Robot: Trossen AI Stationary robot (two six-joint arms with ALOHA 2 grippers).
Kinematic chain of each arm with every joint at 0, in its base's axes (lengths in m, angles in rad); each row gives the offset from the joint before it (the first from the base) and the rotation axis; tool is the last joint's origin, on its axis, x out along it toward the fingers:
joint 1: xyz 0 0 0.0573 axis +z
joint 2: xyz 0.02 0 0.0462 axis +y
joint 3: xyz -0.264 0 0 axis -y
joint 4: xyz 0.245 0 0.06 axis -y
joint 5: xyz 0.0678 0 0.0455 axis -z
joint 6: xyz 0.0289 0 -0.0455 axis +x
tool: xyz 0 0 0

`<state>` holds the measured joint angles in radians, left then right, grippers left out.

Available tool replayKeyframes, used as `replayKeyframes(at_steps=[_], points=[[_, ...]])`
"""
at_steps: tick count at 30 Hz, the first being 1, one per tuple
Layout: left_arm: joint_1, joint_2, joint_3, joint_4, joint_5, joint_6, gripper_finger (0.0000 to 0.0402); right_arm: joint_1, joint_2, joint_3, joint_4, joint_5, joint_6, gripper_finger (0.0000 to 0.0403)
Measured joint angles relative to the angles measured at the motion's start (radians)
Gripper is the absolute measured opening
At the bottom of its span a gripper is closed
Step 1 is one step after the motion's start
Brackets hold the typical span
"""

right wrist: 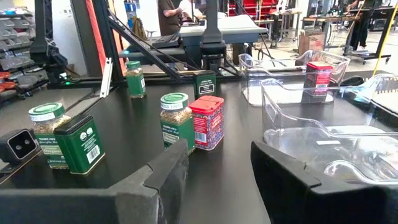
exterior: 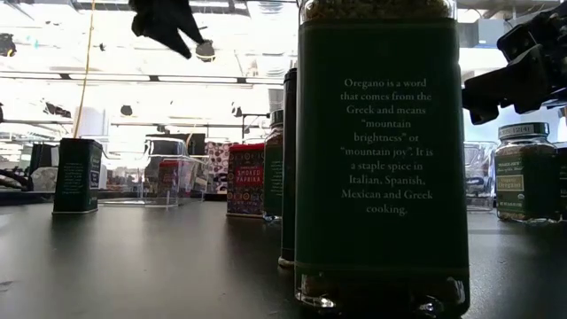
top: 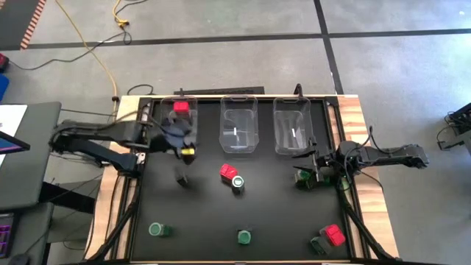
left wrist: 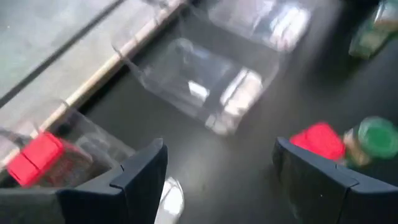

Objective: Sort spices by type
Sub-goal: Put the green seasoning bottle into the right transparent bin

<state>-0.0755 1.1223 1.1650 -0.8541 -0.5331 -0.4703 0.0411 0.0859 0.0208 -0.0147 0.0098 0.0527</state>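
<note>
- The high view looks straight down on a black-topped desk (top: pixel 206 213) with a wooden edge; two dark robot arms reach in from the frame's left and right sides.
- Three clear plastic bins sit in a row along the upper part of the desk: left bin (top: pixel 176 110), middle bin (top: pixel 239 125), right bin (top: pixel 293 125).
- A red-topped blocky spice container (top: pixel 181 107) lies inside the left bin; in the left wrist view it shows at lower left (left wrist: pixel 38 157) behind the clear wall.
- The left end effector (top: pixel 180 140) hovers just below the left bin, its two dark fingers (left wrist: pixel 140 171) spread apart and holding nothing.
- A dark rectangular spice tin (top: pixel 182 179) stands on the desk just below that end effector.
- Near the frame's centre, a red-topped tin (top: pixel 229 172) touches a round green-lidded jar (top: pixel 238 182).
- The right end effector (top: pixel 321 171) sits at centre right, below the right bin, fingers (right wrist: pixel 161 180) open and empty.
- A green container (top: pixel 303 178) stands just left of it.
- Along the lower edge of the high view: a green-lidded jar at left (top: pixel 157 230), another at centre (top: pixel 244 237), and a red-topped tin (top: pixel 333 235) beside a dark green tin (top: pixel 318 246) at right.
- In the low view, a tall dark green oregano jar (exterior: pixel 381 151) fills the foreground.
</note>
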Motion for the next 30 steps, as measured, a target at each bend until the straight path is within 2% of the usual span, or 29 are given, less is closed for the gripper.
replayKeyframes(at_steps=[6, 12, 16, 20, 25, 30], points=[[-0.056, 0.08, -0.043, 0.0, 0.067, -0.038, 0.0277, 0.0, 0.0, 0.0, 0.012, 0.0, 0.0, 0.0207], [-0.073, 0.174, -0.043, 0.013, 0.069, -0.121, 0.0277, 0.0, 0.0, -0.002, 0.033, 0.0, -0.03, 0.0207], [-0.095, 0.238, -0.043, 0.074, 0.076, -0.048, 0.0277, 0.008, 0.0, -0.002, 0.077, 0.0, -0.021, 0.0207], [-0.101, 0.273, -0.043, 0.19, 0.075, 0.1, 0.0277, 0.035, 0.0, 0.003, 0.14, 0.0, 0.051, 0.0207], [-0.101, 0.278, -0.061, 0.238, 0.075, 0.205, 0.0277, 0.09, 0.061, 0.1, 0.138, 0.123, 0.062, 0.0207], [-0.101, 0.183, -0.211, 0.405, 0.096, 0.244, 0.0277, 0.141, 0.257, 0.269, 0.14, 0.253, -0.039, 0.0207]])
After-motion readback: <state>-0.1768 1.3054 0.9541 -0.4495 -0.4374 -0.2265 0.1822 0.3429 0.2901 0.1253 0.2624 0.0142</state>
